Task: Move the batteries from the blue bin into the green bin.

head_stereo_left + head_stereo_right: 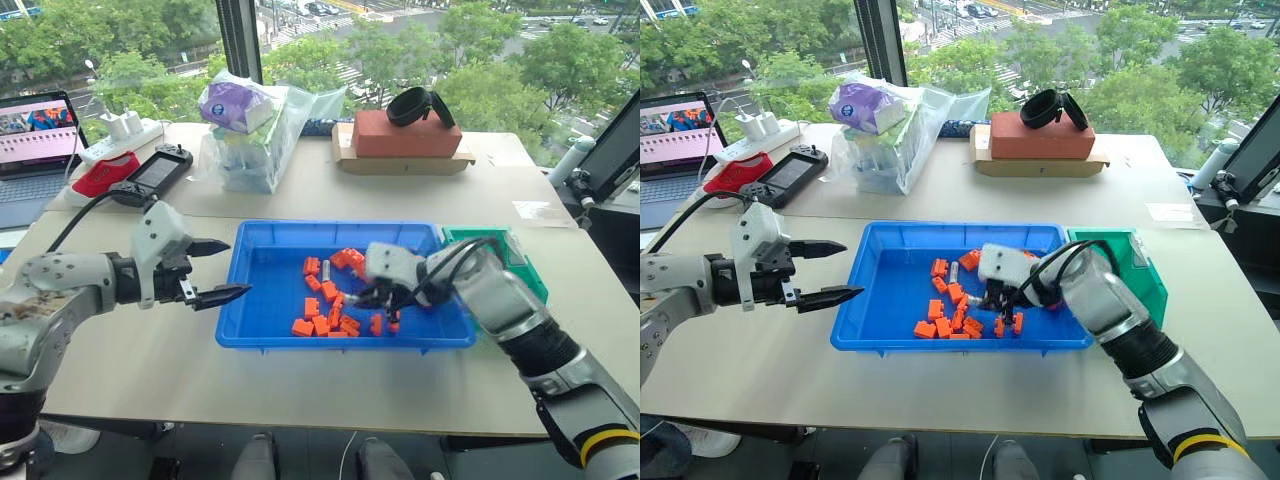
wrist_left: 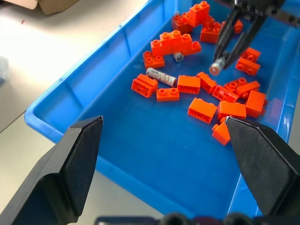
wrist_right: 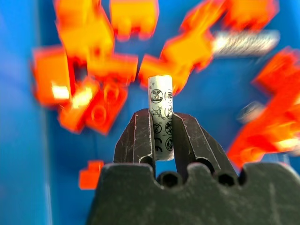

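The blue bin (image 1: 262, 236) lies in the middle of the table, with the green bin (image 1: 524, 268) against its right end. My right gripper (image 1: 383, 305) hangs just above the blue bin's floor, shut on one battery (image 3: 160, 91) that stands up between its fingers. That battery's end (image 2: 215, 68) also shows in the left wrist view. Two more batteries lie among the orange blocks, one on its side (image 2: 161, 75) and one beside a block (image 2: 178, 56). My left gripper (image 1: 225, 270) hovers open and empty just outside the bin's left wall.
Several orange blocks (image 1: 322, 310) are scattered over the blue bin's floor. At the back stand a laptop (image 1: 38, 130), a power strip (image 1: 125, 135), a handheld console (image 1: 155, 172), a filled plastic bag (image 1: 250, 135) and a red box on cardboard (image 1: 405, 138).
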